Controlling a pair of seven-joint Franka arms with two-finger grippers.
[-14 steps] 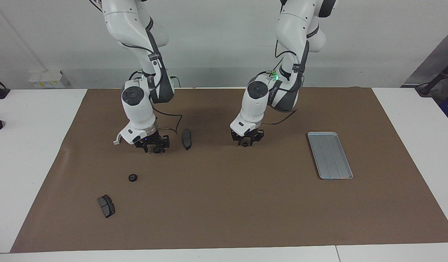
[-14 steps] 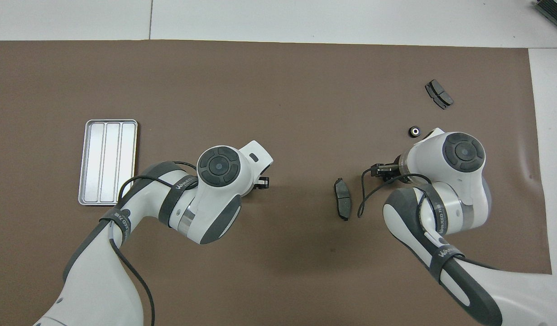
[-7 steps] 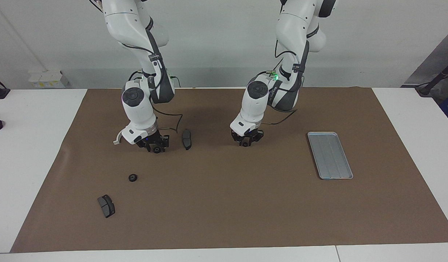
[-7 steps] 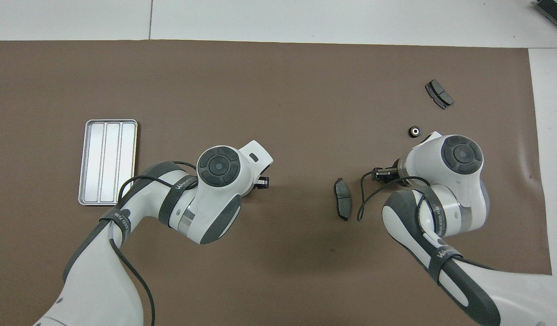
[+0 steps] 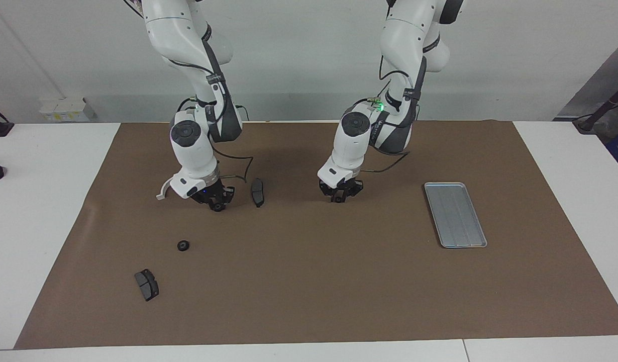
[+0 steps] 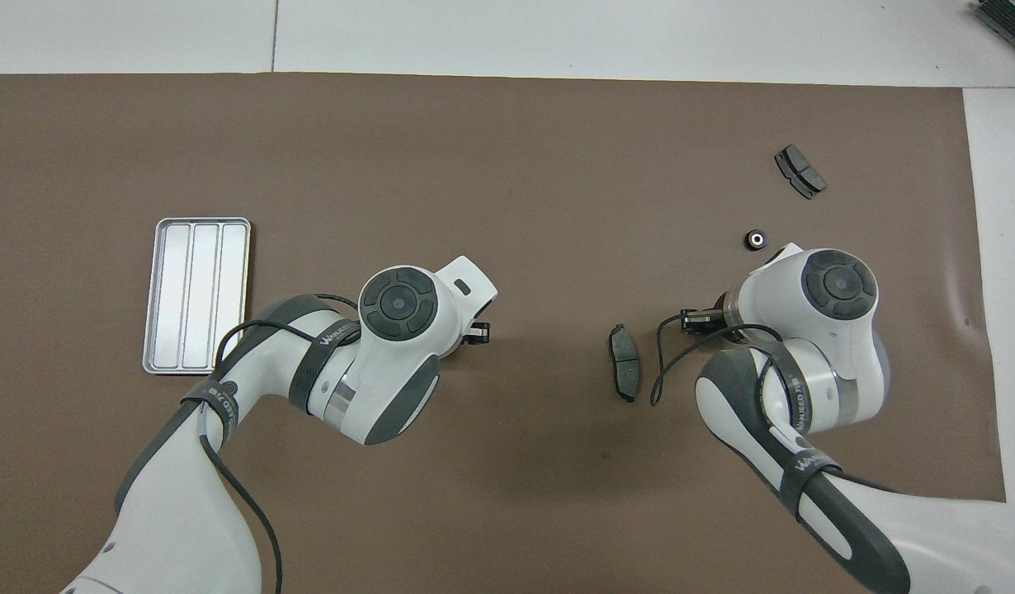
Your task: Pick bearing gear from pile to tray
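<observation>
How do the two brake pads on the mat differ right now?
The nearer brake pad lies close to the robots, beside the right tool; the farther brake pad lies well out toward the right arm's end of the mat, past the loose gear. The nearer one shows as a slim curved strip; the farther one shows a broader, blockier face. Both are dark grey, flat on the mat, touched by nothing.

Counting now: one tray point(image 5: 455, 214), off to one side. Brake pads, two: first pad point(image 5: 258, 192) in the middle of the frame, second pad point(image 5: 146, 284) low down. Small black gears: loose gear point(image 5: 183, 245) on the brown mat point(image 5: 309, 281), gripped gear point(image 5: 217, 206) at the right end effector point(image 5: 217, 205). A third dark speck sits at the left end effector point(image 5: 338, 198), too small to call. Two arms.
</observation>
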